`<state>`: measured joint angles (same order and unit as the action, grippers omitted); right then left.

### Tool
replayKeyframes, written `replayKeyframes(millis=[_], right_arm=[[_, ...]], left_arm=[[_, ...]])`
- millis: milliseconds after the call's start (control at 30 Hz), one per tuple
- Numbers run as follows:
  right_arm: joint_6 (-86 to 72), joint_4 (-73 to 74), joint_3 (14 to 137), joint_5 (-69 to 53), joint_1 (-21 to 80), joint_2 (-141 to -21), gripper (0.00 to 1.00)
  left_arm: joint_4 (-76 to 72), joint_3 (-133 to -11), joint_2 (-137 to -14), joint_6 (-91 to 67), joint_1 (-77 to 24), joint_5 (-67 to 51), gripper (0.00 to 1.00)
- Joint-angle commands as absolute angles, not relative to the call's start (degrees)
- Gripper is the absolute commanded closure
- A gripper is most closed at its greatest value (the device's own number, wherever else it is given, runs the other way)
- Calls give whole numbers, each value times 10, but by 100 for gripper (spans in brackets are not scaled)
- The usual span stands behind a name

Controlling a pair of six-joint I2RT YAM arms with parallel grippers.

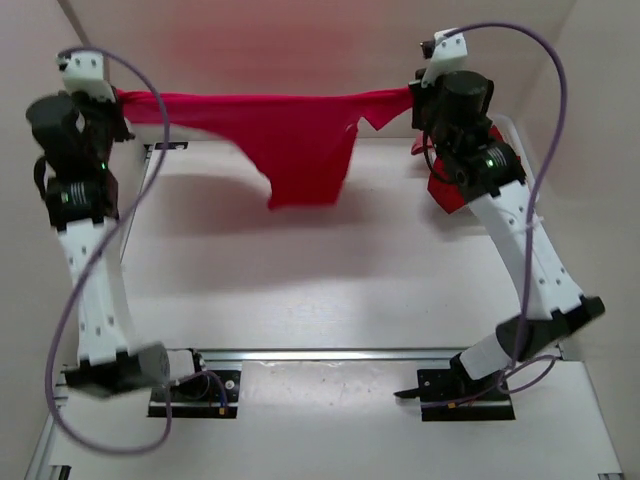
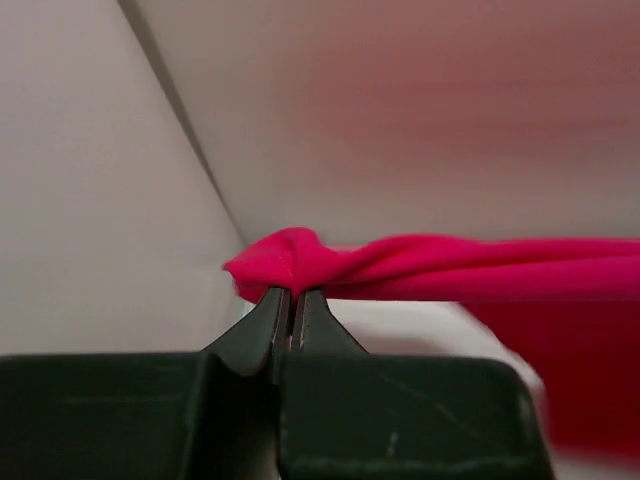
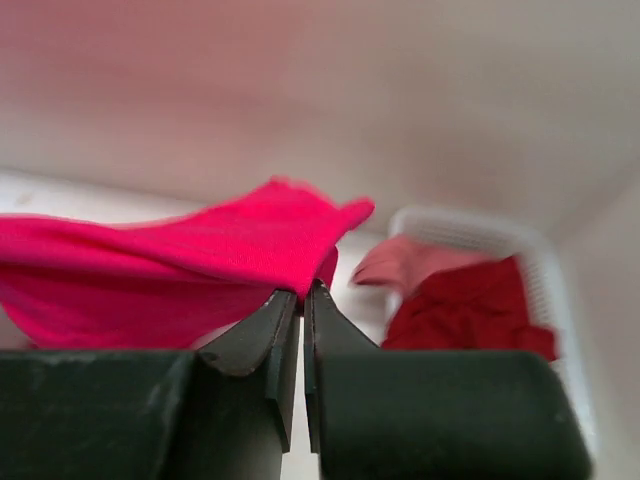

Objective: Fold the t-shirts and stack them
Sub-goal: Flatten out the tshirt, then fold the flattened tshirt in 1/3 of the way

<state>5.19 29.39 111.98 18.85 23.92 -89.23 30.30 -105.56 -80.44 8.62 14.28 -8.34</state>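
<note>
Both arms are up at the back w/ the bright pinkish-red t-shirt (image 1: 300, 150) stretched btwn them, sagging in the middle above the table (image 1: 300, 290). The left gripper (image 2: 290, 300) is clamped tight on one bunched corner, and the right gripper (image 3: 301, 292) is pinched on the other end. The white mesh basket (image 3: 480, 228) sits far right w/ the dark crimson t-shirt (image 3: 465, 305) + salmon pink t-shirt (image 3: 400, 262) piled inside. From the top view the right arm (image 1: 500, 200) blocks most of that basket.
</note>
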Motion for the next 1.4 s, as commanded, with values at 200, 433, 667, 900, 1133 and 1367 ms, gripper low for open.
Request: replayKeyframes(millis=[200,433,667,900,1133,1367], right_arm=[[208,190,890,424,339,-763,99],[45,328,686,377,375,-683,100],[-118,440,522,210,394,-592,100],[-112,417,465,115,363,-607,100],[-7,332,518,111,317,-693,99],[78,268,664,135,294,-857,100]], left_arm=[[217,-742,-643,139,97,-77,100],[304,-605,-595,213,127,-63,100],[467,-510,-596,300,122,-70,100],[512,-418,-595,317,112,-9,100],[517,-421,-613,302,128,39,100],[483,-498,-691,239,135,48,100]])
